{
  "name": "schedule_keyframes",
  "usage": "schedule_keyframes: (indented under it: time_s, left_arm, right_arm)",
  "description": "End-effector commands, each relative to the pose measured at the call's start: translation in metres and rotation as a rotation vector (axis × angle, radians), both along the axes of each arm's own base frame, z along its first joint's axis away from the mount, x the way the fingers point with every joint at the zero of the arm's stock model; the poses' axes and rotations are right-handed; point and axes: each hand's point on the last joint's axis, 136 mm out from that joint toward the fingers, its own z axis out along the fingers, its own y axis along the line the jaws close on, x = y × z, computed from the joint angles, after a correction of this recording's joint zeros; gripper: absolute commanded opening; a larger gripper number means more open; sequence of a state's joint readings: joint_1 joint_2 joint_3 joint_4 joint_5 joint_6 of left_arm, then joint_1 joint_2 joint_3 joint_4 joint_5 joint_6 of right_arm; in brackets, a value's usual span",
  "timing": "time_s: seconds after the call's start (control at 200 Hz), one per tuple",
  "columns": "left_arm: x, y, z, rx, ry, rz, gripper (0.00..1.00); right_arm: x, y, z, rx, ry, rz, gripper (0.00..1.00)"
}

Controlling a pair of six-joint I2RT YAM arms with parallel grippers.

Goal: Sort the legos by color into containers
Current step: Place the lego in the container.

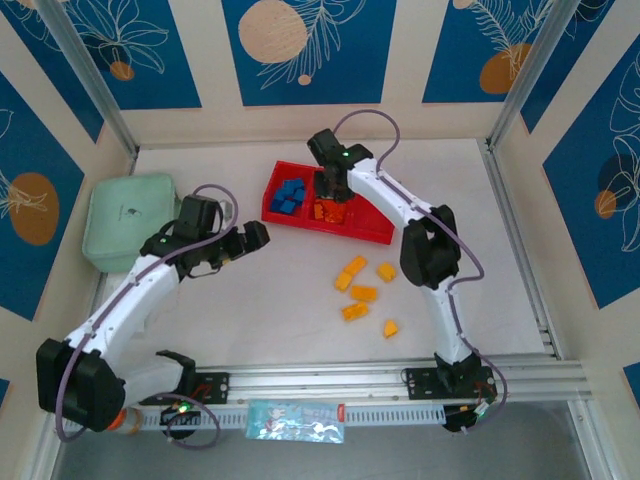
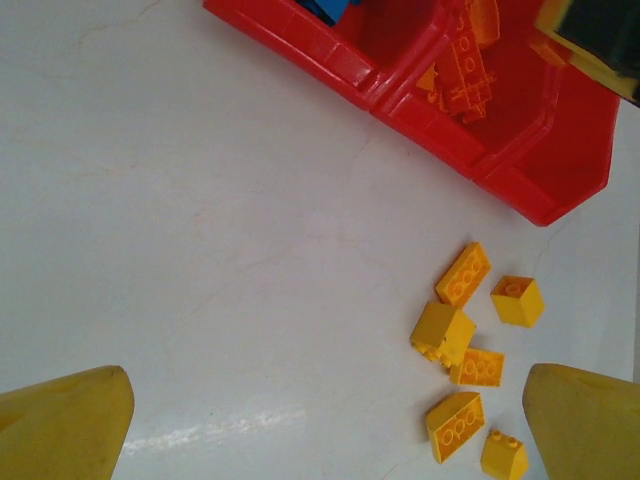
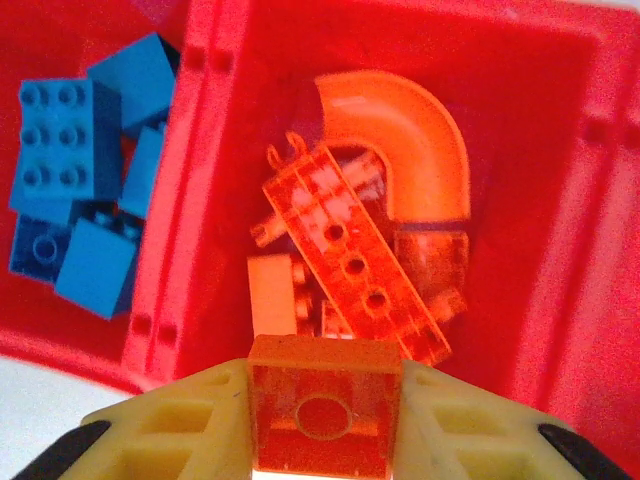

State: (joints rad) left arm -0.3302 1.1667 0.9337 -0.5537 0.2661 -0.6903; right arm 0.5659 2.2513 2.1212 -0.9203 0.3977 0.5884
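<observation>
**Right gripper holds an orange brick over the tray's middle compartment**

Seen from above, a long red tray [image 1: 365,228] lies slantwise toward the far side of a white table [image 1: 270,300]. The right gripper [image 1: 331,192] hangs over the tray's middle compartment [image 3: 520,200]. In the right wrist view its two pale yellow fingers [image 3: 180,430] are clenched on a square orange brick [image 3: 323,415]. The face turned to the lens looks like the brick's hollow underside, with a round ring at its centre.

Below it in the same compartment lies a heap of orange pieces. There is a curved arch [image 3: 405,150] and a long bar [image 3: 350,262] with a row of round marks, lying across the others. The smaller pieces under them are too blurred to count. The compartment to the left holds blue bricks [image 3: 65,190] (about five, piled together).

The left gripper [image 2: 320,430] hovers over bare table between a mint-green pouch [image 1: 130,220] and the tray. Its jaws are spread wide with nothing between them. Six yellow bricks [image 1: 364,294] lie loose on the table near the tray's front wall, in a small scatter, some touching.
</observation>
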Motion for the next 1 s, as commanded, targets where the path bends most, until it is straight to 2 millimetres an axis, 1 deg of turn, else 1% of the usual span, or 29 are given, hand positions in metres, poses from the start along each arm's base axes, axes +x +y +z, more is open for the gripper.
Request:
schedule_keyframes:
  time_s: [0.0,0.025,0.11,0.205,0.335,0.38,0.43,0.545,0.67,0.8,0.995]
  left_arm:
    - [0.013,-0.004,0.016,-0.026,-0.052,-0.026,0.99]
    - [0.014,-0.005,0.015,-0.026,-0.051,-0.028,0.99]
    - [0.015,-0.006,0.013,-0.025,-0.048,-0.031,0.99]
    - [0.015,-0.006,0.013,-0.028,-0.047,-0.035,0.99]
    - [0.015,-0.007,0.016,-0.028,-0.052,-0.045,0.99]
    - [0.014,-0.007,0.018,-0.026,-0.058,-0.048,0.99]
    - [0.013,-0.007,0.020,-0.026,-0.065,-0.050,0.99]
    - [0.009,-0.005,0.023,-0.028,-0.075,-0.055,0.99]
    - [0.001,-0.005,0.022,-0.041,-0.075,-0.058,0.99]
    - [-0.009,-0.006,0.017,-0.065,-0.058,-0.065,0.99]
    - [-0.024,-0.009,0.008,-0.092,-0.040,-0.067,0.99]
  right_arm:
    - [0.013,-0.002,-0.007,-0.047,0.007,0.040,0.38]
    - [0.015,-0.002,-0.009,-0.050,0.009,0.040,0.40]
    - [0.021,0.000,-0.005,-0.049,0.005,0.048,0.44]
    - [0.022,-0.001,0.003,-0.046,-0.008,0.049,0.54]
    - [0.014,-0.003,0.021,-0.032,-0.028,0.056,0.56]
    - [0.010,-0.003,0.031,-0.021,-0.040,0.062,0.56]
    - [0.003,-0.004,0.038,-0.013,-0.050,0.073,0.57]
    - [-0.019,-0.004,0.049,-0.005,-0.053,0.112,0.58]
    - [-0.047,-0.010,0.051,-0.004,-0.034,0.134,0.60]
    - [-0.077,-0.020,0.045,-0.005,0.010,0.136,0.63]
    - [-0.119,-0.033,0.023,-0.026,0.068,0.125,0.66]
